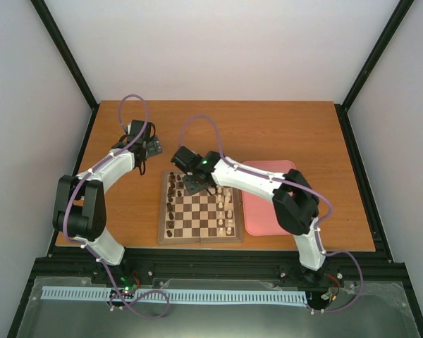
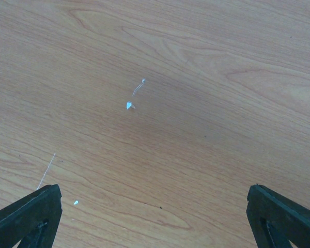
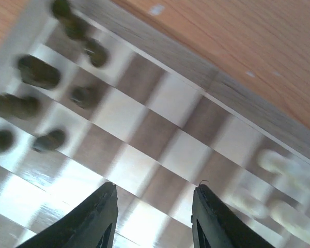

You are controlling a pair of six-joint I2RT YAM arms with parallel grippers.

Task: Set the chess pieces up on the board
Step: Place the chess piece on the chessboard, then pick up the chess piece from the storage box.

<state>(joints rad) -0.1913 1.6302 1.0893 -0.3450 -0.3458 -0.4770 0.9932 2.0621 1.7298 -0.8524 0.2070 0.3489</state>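
The dark chess pieces (image 1: 172, 204) are seen ranked along the left side of the board (image 1: 197, 240), opposite the cream pieces (image 1: 228, 211), while the right gripper (image 3: 155, 190) is held low over the far squares with its jaws parted and nothing between them. The left gripper (image 2: 154, 199) is kept spread wide over the bare table (image 2: 160, 62), well apart from the board. Each piece is judged tiny, light, rigid and easily toppled, best pinched gently across its narrow upper body, from straight above, so that neighbours are not knocked.
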